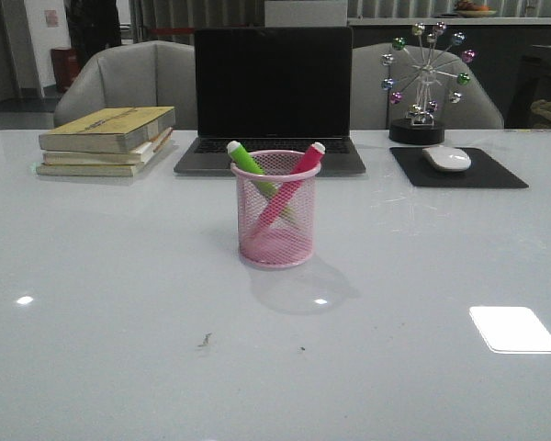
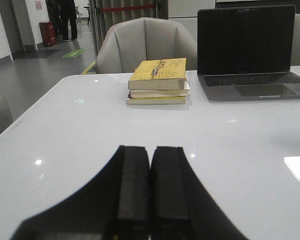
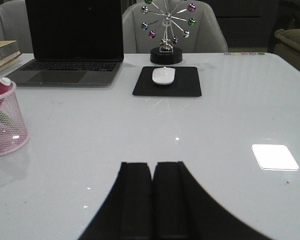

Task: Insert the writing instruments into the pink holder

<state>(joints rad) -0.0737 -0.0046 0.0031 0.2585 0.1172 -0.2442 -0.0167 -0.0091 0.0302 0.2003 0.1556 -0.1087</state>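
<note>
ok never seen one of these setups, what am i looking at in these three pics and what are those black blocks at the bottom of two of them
This is a two-armed robot at a white table. The wide picture looks forward from the robot's own viewpoint. The other two come from cameras on each wrist, so the black blocks are the arms' grasping parts: the left end effector and the right end effector. Both are shut and hold nothing.

In the middle of the table stands a pink holder of wire mesh, with a green marker and a pink marker already leaning crossed inside it. Behind it sit an open laptop, a stack of books, a white mouse on a black mouse pad, and a ferris wheel ornament. The arms themselves do not show in the wide picture.
</note>
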